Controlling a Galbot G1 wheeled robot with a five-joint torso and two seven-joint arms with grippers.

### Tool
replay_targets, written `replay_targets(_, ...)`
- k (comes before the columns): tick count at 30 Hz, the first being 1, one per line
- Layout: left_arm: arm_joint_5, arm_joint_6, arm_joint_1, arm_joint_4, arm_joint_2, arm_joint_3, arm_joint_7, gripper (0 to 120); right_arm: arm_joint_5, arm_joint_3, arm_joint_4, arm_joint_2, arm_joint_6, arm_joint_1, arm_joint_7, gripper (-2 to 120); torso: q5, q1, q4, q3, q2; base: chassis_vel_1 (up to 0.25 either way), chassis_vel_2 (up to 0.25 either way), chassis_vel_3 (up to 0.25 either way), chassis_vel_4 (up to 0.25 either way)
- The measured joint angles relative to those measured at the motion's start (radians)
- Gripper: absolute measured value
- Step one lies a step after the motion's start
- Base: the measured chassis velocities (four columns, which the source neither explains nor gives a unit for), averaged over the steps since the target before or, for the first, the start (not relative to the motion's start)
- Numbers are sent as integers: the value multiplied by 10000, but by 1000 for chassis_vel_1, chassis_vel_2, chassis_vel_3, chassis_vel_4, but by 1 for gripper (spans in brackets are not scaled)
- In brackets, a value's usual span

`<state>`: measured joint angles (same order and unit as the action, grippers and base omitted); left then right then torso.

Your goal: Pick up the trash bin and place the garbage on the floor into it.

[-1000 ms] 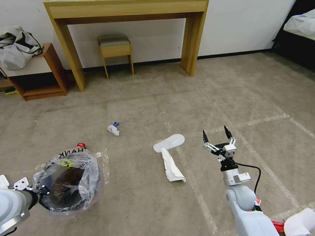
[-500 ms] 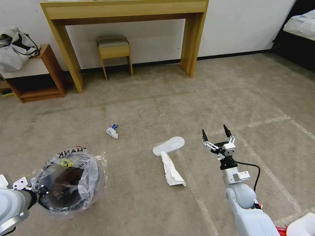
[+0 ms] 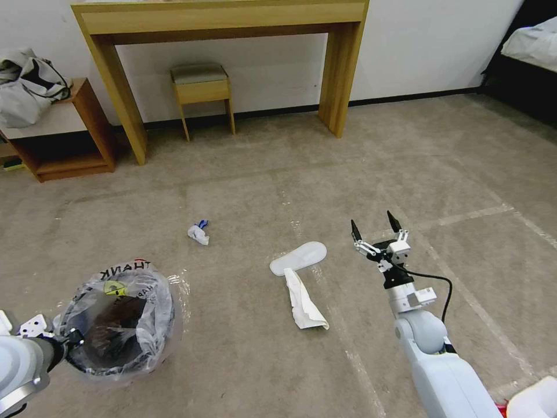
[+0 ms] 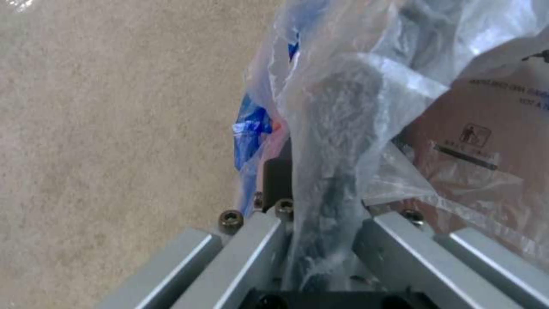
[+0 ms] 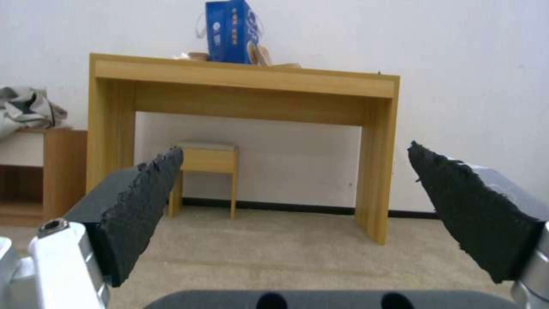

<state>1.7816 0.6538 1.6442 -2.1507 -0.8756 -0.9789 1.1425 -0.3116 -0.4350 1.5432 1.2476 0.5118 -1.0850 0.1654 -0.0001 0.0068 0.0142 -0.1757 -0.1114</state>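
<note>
The right claw (image 3: 375,224), its black fingers spread wide and holding nothing, is seen slightly farther forward and to the left than half a second earlier, raised above the carpeted floor (image 3: 325,168). The trash bin (image 3: 119,316) is kept at the lower left as before, gripped at its near rim by the left claw (image 3: 68,338), which is clenched on the bin's plastic liner. In the left wrist view the claw's fingers are largely hidden under the bunched clear bag, and the bin's wall can barely be made out behind it. A crumpled white paper (image 3: 303,301) is seen on the floor to the left of the right claw and nearer the robot, touching a white slipper (image 3: 298,257). A smaller white wad (image 3: 198,233) is left well apart, beyond the bin.
</note>
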Motion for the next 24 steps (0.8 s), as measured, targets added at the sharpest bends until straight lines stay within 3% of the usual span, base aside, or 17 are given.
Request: replay_targets(24, -72, -35, -38, 104, 4, 9, -15, 0, 448, 2, -75, 376, 48, -99, 122, 100, 1, 0, 0, 1, 0, -3, 7, 5, -4)
